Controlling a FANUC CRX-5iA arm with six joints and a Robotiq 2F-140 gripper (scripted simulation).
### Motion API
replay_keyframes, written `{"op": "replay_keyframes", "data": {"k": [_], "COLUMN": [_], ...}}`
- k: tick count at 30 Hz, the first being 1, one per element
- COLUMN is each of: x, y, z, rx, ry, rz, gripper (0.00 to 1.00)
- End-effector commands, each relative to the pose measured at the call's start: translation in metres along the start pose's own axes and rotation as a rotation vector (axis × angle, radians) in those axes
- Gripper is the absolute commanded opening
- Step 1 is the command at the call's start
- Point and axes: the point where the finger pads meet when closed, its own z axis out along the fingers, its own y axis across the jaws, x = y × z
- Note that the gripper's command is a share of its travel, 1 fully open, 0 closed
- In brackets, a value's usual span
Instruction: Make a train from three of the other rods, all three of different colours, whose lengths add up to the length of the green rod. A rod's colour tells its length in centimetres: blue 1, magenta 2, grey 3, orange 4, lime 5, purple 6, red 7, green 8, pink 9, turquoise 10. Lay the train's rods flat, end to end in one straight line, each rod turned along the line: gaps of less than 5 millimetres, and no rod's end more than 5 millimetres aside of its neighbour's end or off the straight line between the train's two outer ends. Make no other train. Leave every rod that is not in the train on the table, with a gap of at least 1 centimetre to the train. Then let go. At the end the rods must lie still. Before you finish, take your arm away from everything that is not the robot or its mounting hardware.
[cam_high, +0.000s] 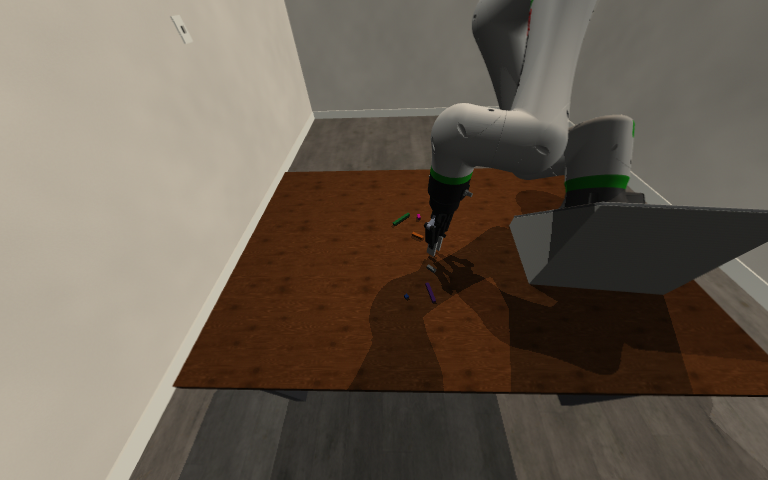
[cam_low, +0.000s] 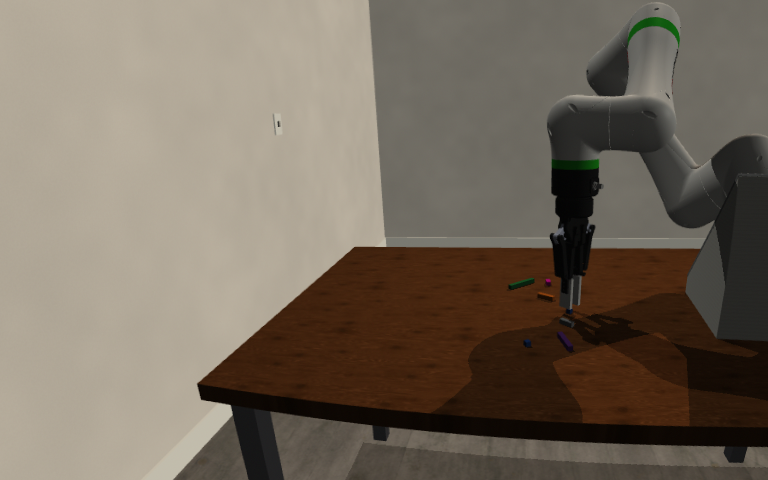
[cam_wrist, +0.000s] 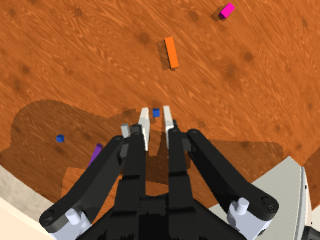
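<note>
The fingers of the gripper (cam_high: 433, 250) (cam_low: 569, 306) (cam_wrist: 157, 110) are set narrowly apart, with nothing clamped. The near blue rod (cam_low: 569, 311) (cam_wrist: 156, 112) lies at the table (cam_high: 283, 339) (cam_low: 396, 367) below the fingertips, in line with the gap. Its pickup is judged to be the step in hand.

The green rod (cam_high: 401, 219) (cam_low: 521, 283) sets the length; blue, grey and orange make the required sum. The grey rod (cam_high: 431, 268) (cam_low: 566, 322) (cam_wrist: 125, 130) lies just beside the near blue rod, and the orange rod (cam_high: 417, 235) (cam_low: 545, 296) (cam_wrist: 171, 53) lies apart. No train is formed.

All rods are judged light and stiff, easily pushed askew and unlikely to be crushed. The blue rod is best gripped low, across two opposite side faces, with the pads centred; an off-centre grip may twist it. Grey and orange are best gripped at mid-length, across the narrow width, so that both ends are left free for butting. Clearance from the grey rod should be kept during descent.
</note>
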Motion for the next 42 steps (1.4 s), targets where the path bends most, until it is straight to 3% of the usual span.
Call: {"op": "replay_keyframes", "data": {"k": [1,21,42], "x": [0.000,0.000,0.000], "y": [0.000,0.000,0.000], "z": [0.001,0.015,0.016], "rx": [0.000,0.000,0.000], "ry": [0.000,0.000,0.000], "rz": [0.000,0.000,0.000], "gripper": [0.15,0.15,0.15]}}
